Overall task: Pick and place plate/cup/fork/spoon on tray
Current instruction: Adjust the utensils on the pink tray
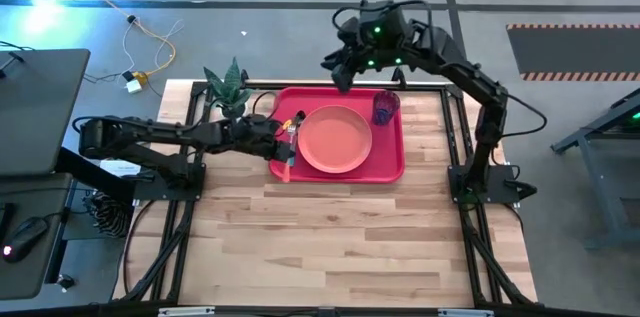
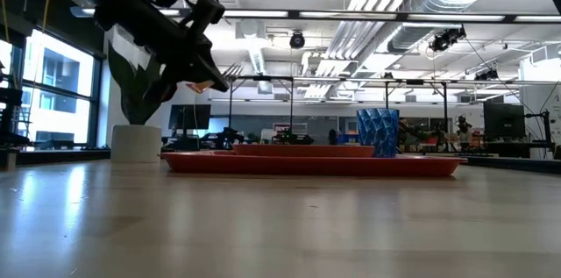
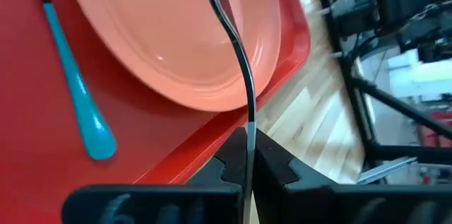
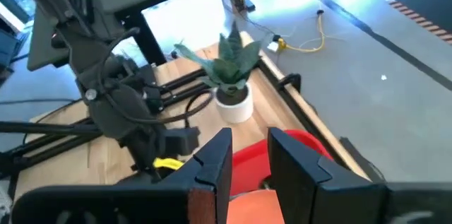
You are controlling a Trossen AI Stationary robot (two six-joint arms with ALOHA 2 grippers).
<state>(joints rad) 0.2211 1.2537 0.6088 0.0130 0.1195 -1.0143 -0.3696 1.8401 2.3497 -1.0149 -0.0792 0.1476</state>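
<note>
Currently the red tray (image 1: 392, 169) is seen at the table's (image 1: 330, 247) far edge, near its middle. The plate (image 1: 334, 139) is laid on the tray's centre; the cup (image 1: 386, 107) is stood upright in the tray's far right corner. The spoon (image 3: 70, 79) is laid flat on the tray along its left side, just beside the plate, teal handle toward the tray's near edge.

The left gripper (image 1: 287, 138) is held over the tray's left edge, raised above it in the low view. Its fingers (image 3: 272, 160) are pressed together, pinching the fork (image 3: 236, 47), whose thin metal shaft is seen running out over the plate's left rim. The fork is kept off the tray surface; its tines are cut off by the frame.

The right gripper (image 1: 342, 75) is moving high beyond the tray's far edge, fingers (image 4: 293, 157) spread apart, nothing between them. A potted plant (image 1: 230, 85) is stood near the table's far left corner.
</note>
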